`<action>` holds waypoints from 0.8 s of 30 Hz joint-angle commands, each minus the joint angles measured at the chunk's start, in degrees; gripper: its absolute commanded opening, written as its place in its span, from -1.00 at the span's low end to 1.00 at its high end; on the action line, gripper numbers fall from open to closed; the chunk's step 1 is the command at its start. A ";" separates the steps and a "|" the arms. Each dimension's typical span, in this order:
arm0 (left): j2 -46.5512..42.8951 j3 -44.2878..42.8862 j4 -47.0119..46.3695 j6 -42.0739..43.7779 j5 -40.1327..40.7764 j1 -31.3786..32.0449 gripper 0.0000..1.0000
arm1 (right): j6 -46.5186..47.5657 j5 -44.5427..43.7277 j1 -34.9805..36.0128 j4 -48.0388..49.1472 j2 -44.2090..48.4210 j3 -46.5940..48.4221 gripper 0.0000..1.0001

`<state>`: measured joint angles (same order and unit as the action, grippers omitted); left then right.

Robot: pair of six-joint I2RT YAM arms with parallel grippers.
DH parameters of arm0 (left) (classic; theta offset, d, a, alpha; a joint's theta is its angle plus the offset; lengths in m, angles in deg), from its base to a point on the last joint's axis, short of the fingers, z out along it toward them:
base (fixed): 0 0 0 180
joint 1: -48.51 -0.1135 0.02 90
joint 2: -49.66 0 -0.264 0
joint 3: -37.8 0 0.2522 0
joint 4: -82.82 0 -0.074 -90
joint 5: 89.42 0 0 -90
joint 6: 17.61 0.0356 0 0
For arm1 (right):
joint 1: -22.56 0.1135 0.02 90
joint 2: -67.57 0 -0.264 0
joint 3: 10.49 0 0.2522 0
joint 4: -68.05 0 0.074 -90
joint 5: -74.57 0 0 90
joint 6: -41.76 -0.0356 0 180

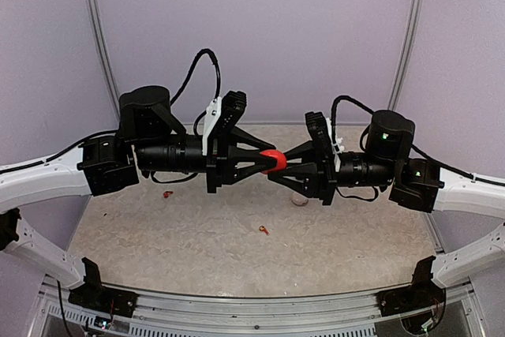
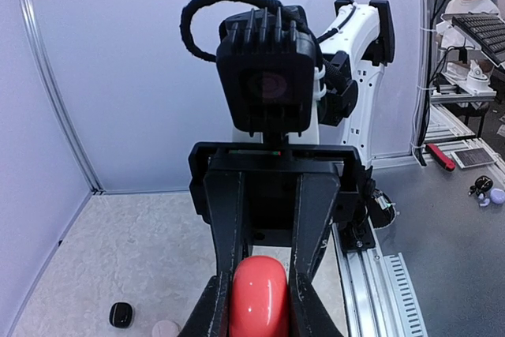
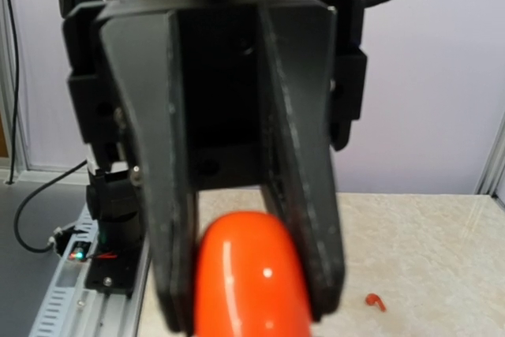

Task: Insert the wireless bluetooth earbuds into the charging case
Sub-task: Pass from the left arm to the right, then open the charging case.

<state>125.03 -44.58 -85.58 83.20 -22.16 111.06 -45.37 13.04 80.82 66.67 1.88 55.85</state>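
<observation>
A glossy red-orange charging case (image 1: pixel 272 161) hangs in mid-air above the table's middle, closed as far as I can see. My left gripper (image 1: pixel 266 162) grips it from the left and my right gripper (image 1: pixel 281 166) from the right, fingertips nearly meeting. In the left wrist view the case (image 2: pixel 258 299) sits tight between both fingers of the gripper (image 2: pixel 258 309). In the right wrist view the case (image 3: pixel 248 278) is likewise clamped by the gripper (image 3: pixel 248 309). A red-orange earbud (image 1: pixel 263 230) lies on the table in front; the one under the left arm shows in the right wrist view (image 3: pixel 375 301).
Another small reddish bud (image 1: pixel 166 193) lies on the table under the left arm. A pale round piece (image 1: pixel 300 199) lies below the right gripper. The left wrist view shows a black round case (image 2: pixel 120 315) and a pale round one (image 2: pixel 166 327) on the table.
</observation>
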 commanded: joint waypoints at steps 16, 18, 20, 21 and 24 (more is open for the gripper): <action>-3.91 2.29 -2.00 -0.97 4.81 -0.59 0.01 | 2.33 0.63 -0.09 1.07 0.83 -0.81 -0.79; -3.92 2.03 -1.90 -0.80 5.51 -0.76 -0.01 | 2.50 1.04 -0.08 1.00 0.84 -0.88 -0.80; -3.92 1.79 -1.89 -0.63 5.98 -0.85 -0.02 | 2.57 1.32 -0.13 0.91 0.76 -0.90 -0.81; -3.92 1.68 -1.97 -0.54 6.17 -1.00 -0.03 | 2.72 1.47 -0.11 0.85 0.74 -0.90 -0.81; -3.84 1.30 -1.87 -0.48 7.30 -1.17 -0.03 | 2.90 2.13 -0.08 0.80 0.83 -1.02 -0.81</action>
<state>122.23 -42.77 -85.99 82.78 -17.97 110.73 -43.36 13.09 80.75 67.44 1.90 55.26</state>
